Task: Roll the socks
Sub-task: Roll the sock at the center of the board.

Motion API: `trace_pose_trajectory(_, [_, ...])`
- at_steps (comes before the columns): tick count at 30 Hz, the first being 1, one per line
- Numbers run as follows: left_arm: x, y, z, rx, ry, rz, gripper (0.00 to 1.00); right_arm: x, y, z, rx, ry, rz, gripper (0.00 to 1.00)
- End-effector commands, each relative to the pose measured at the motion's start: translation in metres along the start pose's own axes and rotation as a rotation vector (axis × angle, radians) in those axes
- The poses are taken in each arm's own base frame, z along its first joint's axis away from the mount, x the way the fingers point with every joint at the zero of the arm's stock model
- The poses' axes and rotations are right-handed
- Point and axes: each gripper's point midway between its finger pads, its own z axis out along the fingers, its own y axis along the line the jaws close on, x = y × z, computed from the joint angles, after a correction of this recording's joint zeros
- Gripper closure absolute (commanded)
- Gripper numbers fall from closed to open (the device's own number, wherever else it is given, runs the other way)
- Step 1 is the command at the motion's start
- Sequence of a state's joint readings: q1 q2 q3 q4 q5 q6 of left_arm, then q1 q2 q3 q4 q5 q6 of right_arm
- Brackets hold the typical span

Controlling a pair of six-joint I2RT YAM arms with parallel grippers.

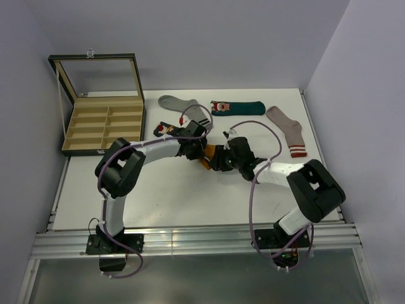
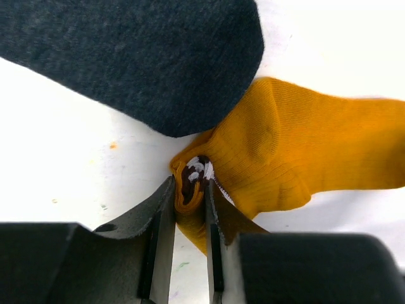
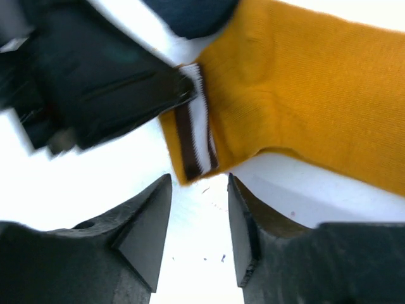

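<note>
The mustard-orange sock (image 2: 304, 145) lies at mid-table, mostly hidden between the grippers in the top view (image 1: 207, 154). My left gripper (image 2: 190, 183) is shut on its folded striped cuff (image 2: 197, 170). My right gripper (image 3: 199, 180) is open, and the cuff's corner (image 3: 193, 142) sits just beyond its fingertips without touching them. The left gripper's fingers (image 3: 126, 88) show in the right wrist view, pinching the cuff. The navy sock (image 2: 145, 57) lies beside the mustard one, its toe overlapping it. The dark teal sock (image 1: 237, 107) lies flat at the back.
A grey striped sock (image 1: 183, 106) lies at the back, left of the teal one. A pinkish-beige sock (image 1: 288, 130) lies at the right. An open wooden compartment box (image 1: 104, 120) stands at the back left. Both arms meet at mid-table.
</note>
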State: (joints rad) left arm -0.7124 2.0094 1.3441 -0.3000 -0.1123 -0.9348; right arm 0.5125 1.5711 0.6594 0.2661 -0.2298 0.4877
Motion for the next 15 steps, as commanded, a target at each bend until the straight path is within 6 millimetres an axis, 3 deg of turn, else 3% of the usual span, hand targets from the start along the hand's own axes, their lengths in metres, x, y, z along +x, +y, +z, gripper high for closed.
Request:
trace_pose_trajectory(1, [0.025, 0.055, 0.002, -0.210, 0.095, 0.124, 0.92, -0.032, 0.007, -0.011, 0.053, -0.210, -0.199, 0.51])
trace_pose_trajectory(10, [0.027, 0.053, 0.004, -0.226, 0.156, 0.197, 0.99, -0.038, 0.048, -0.011, 0.054, -0.299, -0.427, 0.42])
trace_pose_trajectory(15, [0.028, 0.053, 0.004, -0.229, 0.179, 0.219, 1.00, -0.031, 0.055, -0.002, 0.080, -0.293, -0.494, 0.42])
